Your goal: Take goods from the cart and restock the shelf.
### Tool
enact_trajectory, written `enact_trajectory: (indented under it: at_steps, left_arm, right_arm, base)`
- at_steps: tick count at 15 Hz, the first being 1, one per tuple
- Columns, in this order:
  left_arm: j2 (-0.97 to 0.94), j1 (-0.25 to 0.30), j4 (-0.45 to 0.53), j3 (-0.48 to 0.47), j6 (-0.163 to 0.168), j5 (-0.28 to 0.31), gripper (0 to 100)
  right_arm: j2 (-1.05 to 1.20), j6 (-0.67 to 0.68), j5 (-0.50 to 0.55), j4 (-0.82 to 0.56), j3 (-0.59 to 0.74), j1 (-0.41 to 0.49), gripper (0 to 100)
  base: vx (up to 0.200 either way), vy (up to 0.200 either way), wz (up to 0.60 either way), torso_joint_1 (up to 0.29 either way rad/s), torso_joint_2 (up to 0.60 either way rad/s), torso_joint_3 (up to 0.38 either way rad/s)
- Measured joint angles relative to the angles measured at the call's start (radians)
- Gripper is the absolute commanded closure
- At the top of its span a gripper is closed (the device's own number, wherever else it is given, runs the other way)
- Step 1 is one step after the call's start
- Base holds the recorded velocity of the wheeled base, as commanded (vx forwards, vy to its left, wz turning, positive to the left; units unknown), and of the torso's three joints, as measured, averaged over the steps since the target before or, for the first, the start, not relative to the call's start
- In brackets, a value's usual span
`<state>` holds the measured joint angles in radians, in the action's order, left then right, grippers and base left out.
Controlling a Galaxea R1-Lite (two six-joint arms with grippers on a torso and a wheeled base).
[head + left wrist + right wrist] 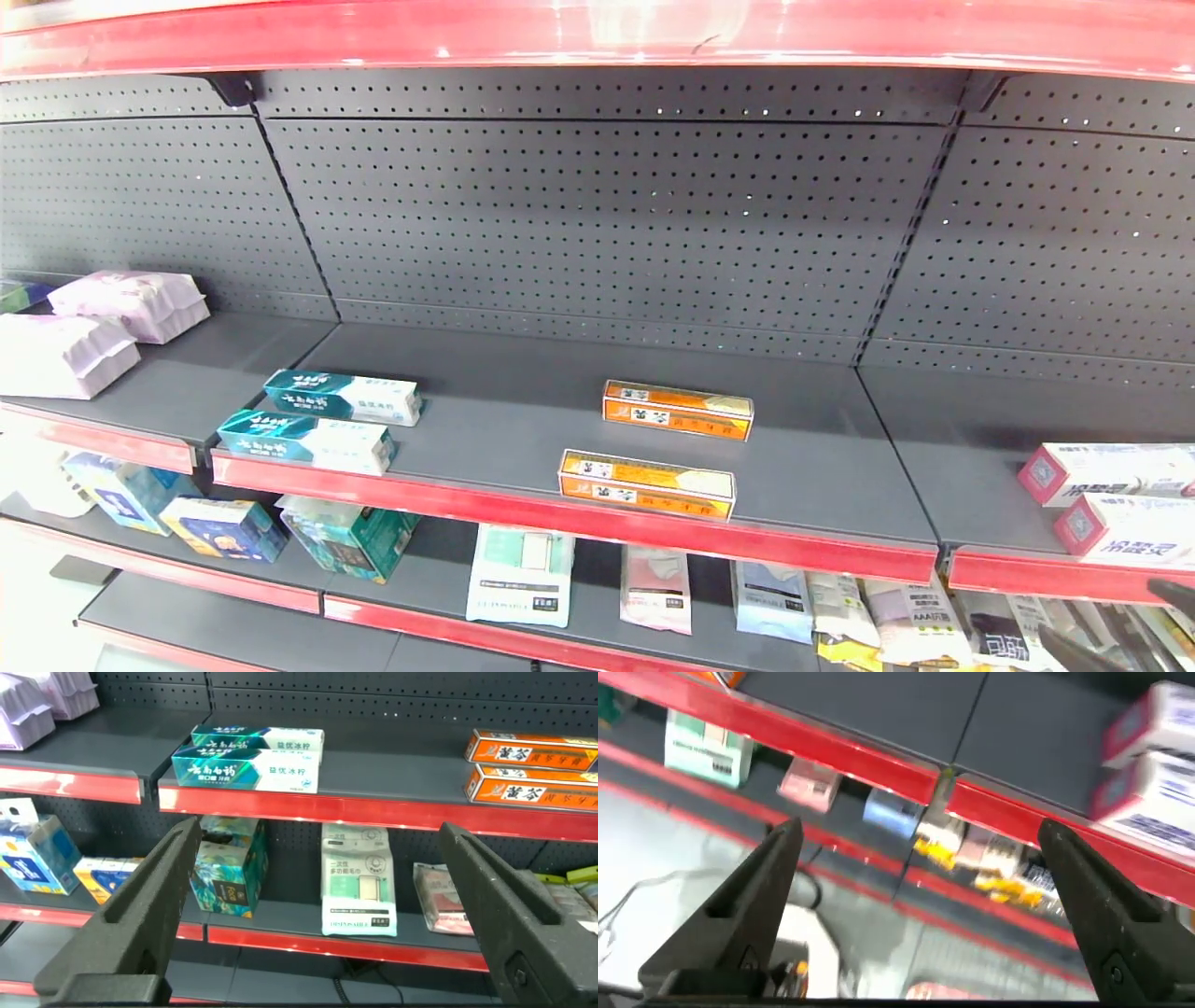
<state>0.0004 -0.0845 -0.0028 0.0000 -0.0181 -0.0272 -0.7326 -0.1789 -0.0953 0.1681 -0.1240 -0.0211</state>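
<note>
Left gripper (318, 835): jaws spread wide with nothing between them, facing the shelf front just below the teal boxes; you carry no stock on this side.
Right gripper (920, 831): jaws likewise apart and empty, tipped down over the floor (701, 873) near the right end of the shelving.
Step, as judged: with both grippers empty, you probably have a fetch from the cart ahead of you before anything can be placed.
Lower shelf (439, 623): pouches (520, 574) are propped face outward along it, so their fronts can be read.
Shelf (523, 401): mostly bare deck; the goods lie in short files two deep, with wide gaps between kinds.
Teal boxes (305, 441): two, lying flat, one behind the other at the left of the middle bay.
Orange boxes (646, 483): two, arranged the same way, well apart to the right; the front one sits at the red lip.
Pink-ended boxes (1111, 471): two at the front of the right bay.
Purple packs (65, 353): two soft packs in the left bay.
Back panel (597, 224): perforated, well behind the rows, so you have free depth for more stock.
</note>
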Motion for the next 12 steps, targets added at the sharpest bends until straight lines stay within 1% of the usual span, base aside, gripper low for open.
enact_trajectory:
  at_steps: [3,5,6,7,9,10,11,12]
  left_arm:
    - [0.0,0.0,0.0,0.0,0.0,0.0,0]
    - [0.0,0.0,0.0,0.0,0.0,0.0,0]
    - [0.0,0.0,0.0,0.0,0.0,0.0,0]
    - [0.0,0.0,0.0,0.0,0.0,0.0,0]
    - [0.0,0.0,0.0,0.0,0.004,0.006,0]
    - [0.0,0.0,0.0,0.0,0.008,0.01,0]
    - [0.0,0.0,0.0,0.0,0.008,0.01,0]
    - [0.0,0.0,0.0,0.0,0.007,0.011,0]
  right_arm:
    - [0.34,0.011,-0.001,-0.13,0.056,0.017,0]
    - [0.528,0.087,0.002,-0.18,0.073,0.023,0]
    - [0.595,0.126,0.021,-0.193,0.079,0.024,0]
    - [0.641,0.143,0.079,-0.18,0.087,0.024,0]
    - [0.695,0.233,0.174,-0.159,0.101,0.024,0]
    - [0.709,0.245,0.194,-0.147,0.108,0.024,0]
    - [0.719,0.221,0.196,-0.141,0.113,0.024,0]
    - [0.726,0.201,0.169,-0.139,0.116,0.024,0]
  base:
    - [0.0,0.0,0.0,0.0,0.0,0.0]
    - [0.0,0.0,0.0,0.0,0.0,0.0]
    - [0.0,0.0,0.0,0.0,0.0,0.0]
    - [0.0,0.0,0.0,0.0,0.0,0.0]
    - [0.0,0.0,0.0,0.0,0.0,0.0]
    - [0.0,0.0,0.0,0.0,0.0,0.0]
    - [0.0,0.0,0.0,0.0,0.0,0.0]
    - [0.0,0.0,0.0,0.0,0.0,0.0]
